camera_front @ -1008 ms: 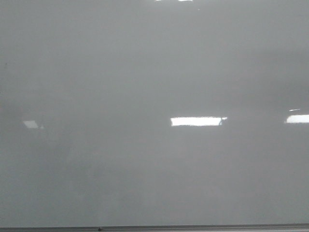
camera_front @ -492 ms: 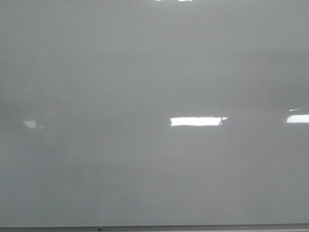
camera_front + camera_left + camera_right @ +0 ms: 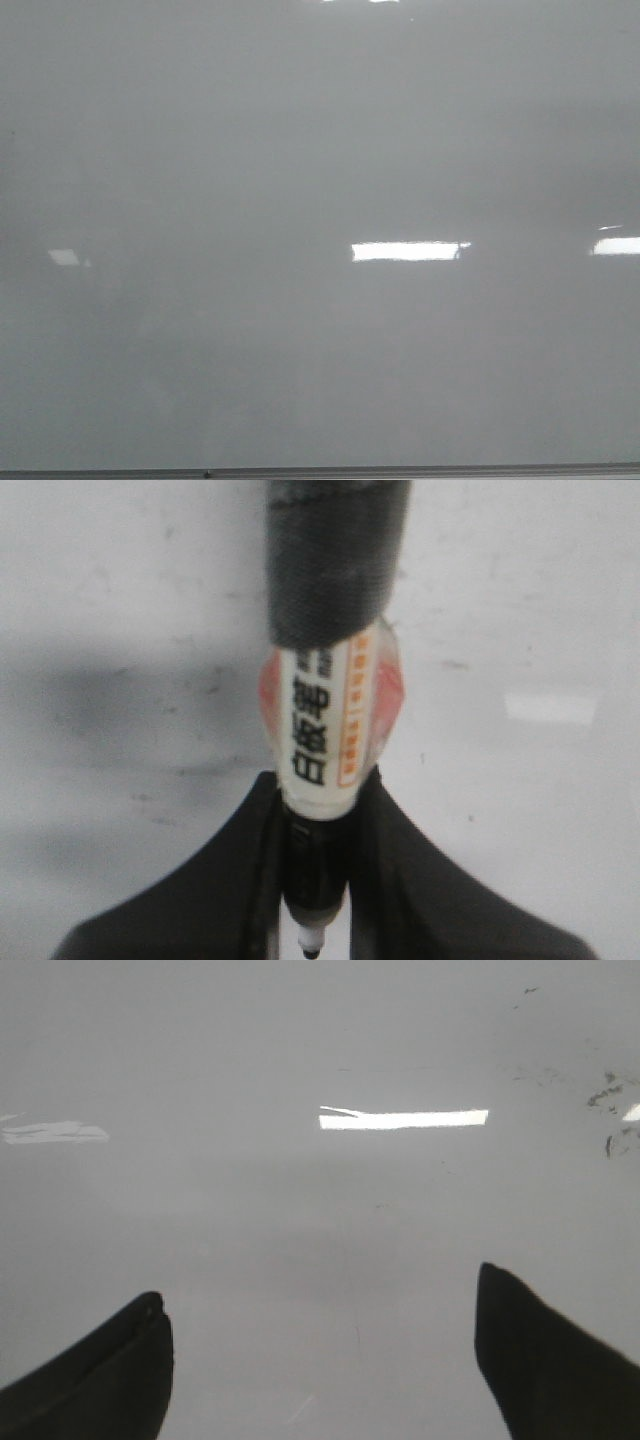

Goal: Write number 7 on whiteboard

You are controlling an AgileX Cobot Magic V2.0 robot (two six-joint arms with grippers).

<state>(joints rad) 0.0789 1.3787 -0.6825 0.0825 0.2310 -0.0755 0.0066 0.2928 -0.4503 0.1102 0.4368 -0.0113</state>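
Note:
The whiteboard [image 3: 300,150] fills the front view, pale grey and glossy, with bright light reflections and a thin grey frame edge along the bottom. No number 7 shows on it in any view. Neither gripper shows in the front view. In the left wrist view my left gripper [image 3: 318,800] is shut on a whiteboard marker [image 3: 332,720] with a white and orange label and black tape around its far end; its uncapped tip points back between the fingers. My right gripper [image 3: 320,1305] is open and empty, facing the board [image 3: 300,1040].
Faint dark smudges [image 3: 605,1095] mark the board in the right wrist view. The board's bottom frame edge [image 3: 400,470] runs along the front view's lower border.

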